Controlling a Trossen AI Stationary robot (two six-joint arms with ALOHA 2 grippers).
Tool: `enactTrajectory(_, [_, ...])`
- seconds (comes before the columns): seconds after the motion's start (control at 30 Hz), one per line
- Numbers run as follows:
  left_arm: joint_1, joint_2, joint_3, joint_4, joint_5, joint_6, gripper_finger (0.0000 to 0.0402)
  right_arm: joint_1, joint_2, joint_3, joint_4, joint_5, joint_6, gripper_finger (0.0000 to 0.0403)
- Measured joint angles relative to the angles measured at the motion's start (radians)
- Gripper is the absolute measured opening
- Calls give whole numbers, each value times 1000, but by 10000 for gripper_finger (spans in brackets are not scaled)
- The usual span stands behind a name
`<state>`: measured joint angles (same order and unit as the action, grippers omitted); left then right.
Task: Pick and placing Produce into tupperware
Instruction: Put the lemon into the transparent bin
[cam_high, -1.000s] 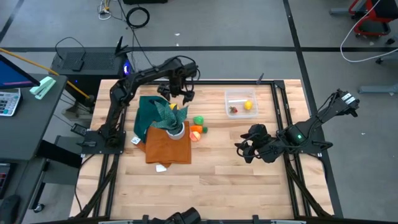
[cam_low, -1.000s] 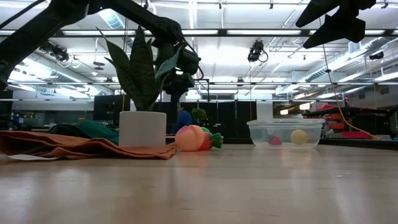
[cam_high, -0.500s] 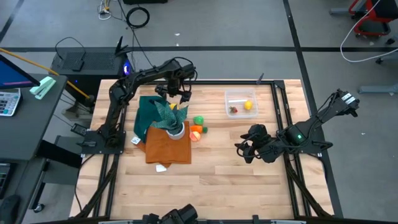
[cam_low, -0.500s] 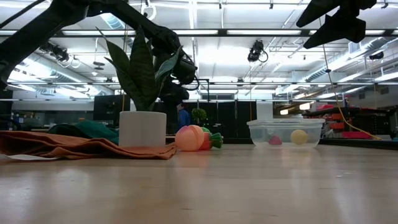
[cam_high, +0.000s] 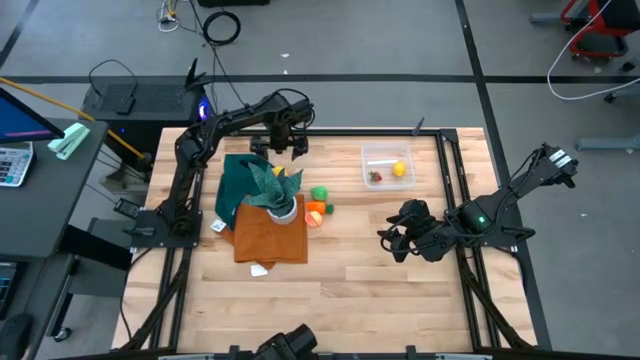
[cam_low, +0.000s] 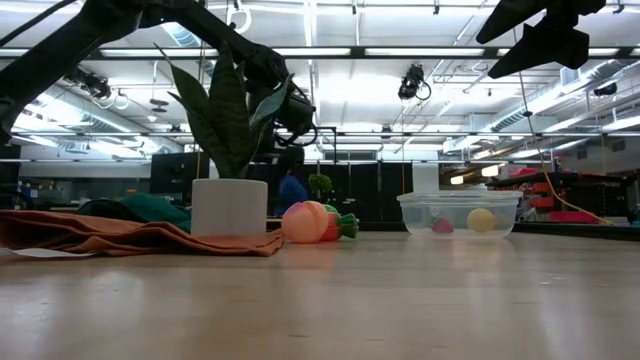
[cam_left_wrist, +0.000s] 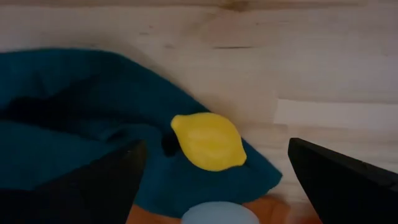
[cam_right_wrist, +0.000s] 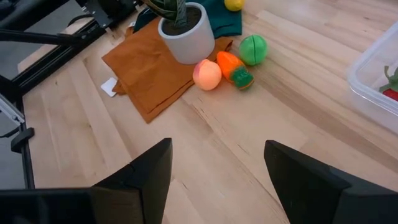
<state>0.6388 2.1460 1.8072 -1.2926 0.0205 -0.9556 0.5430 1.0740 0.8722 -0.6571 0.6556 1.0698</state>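
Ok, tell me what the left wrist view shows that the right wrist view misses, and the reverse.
Only the left wrist view: the yellow lemon seen whole, lying on the teal cloth's edge, between the open left gripper's fingers.

Only the right wrist view: the peach, carrot and green fruit on bare wood, the orange cloth spread out, a corner of the tupperware.

Both: the white pot, the teal cloth and the wooden table.

Two arms, both matte black, jointed tube segments with chunky housings. Left arm (cam_high: 215, 135): blue light glowing on the computer case behind its elbow. Right arm (cam_high: 500, 205): green light mid-arm, pale fittings at its far elbow. Dark, flat, wedge-shaped fingers (cam_right_wrist: 146, 177).
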Motion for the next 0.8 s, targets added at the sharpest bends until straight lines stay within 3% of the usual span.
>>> enactTrajectory(0.8, [-9,0,0,55,27,-242,400,0,0,0,0,1,0,219])
